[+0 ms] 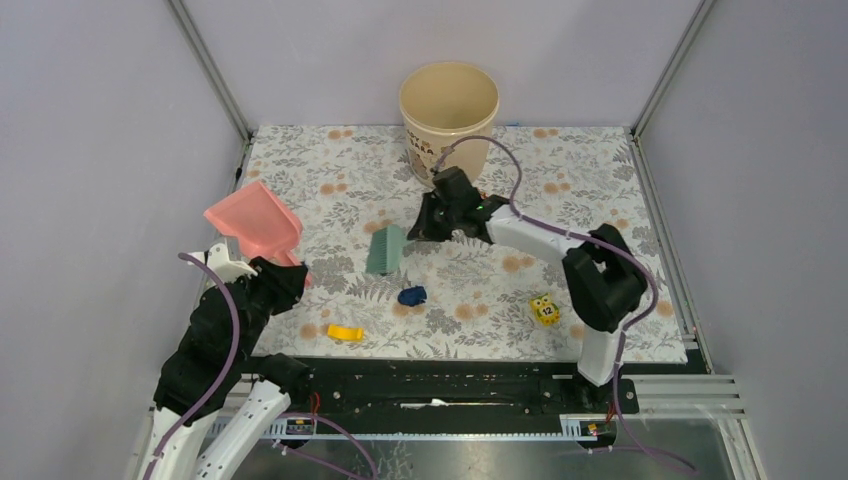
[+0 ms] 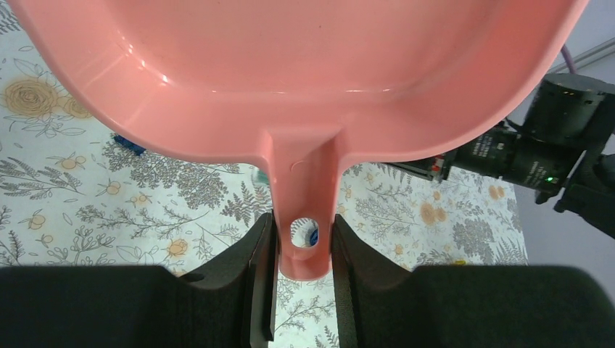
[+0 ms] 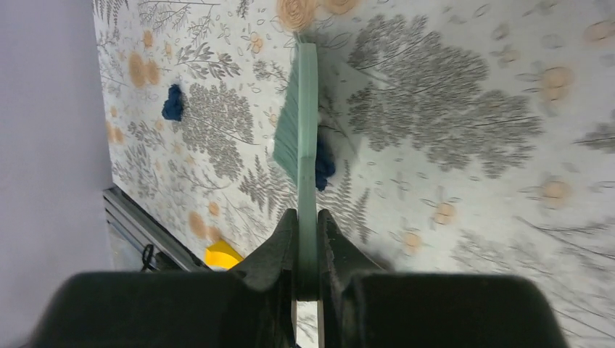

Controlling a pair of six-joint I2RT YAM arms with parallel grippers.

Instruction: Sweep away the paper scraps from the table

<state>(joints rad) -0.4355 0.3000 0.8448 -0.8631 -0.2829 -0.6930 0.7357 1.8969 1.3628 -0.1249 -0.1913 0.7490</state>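
This is a robotics test cell in a lab, not a home. Plain grey-lilac panels (image 1: 90, 150) and bare aluminium struts (image 1: 210, 70) box in a small table (image 1: 600, 170) (its flowered cloth is the one homely touch). The left arm (image 1: 215, 330) and right arm (image 1: 600, 290), trailing cables, are bolted to a black metal rail (image 1: 450, 385) at its near edge.

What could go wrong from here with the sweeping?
1. The pink dustpan in the left gripper is far from the green brush, so a swept dark blue scrap may find nothing to catch it.
2. The yellow piece lies near that scrap and could be swept along.
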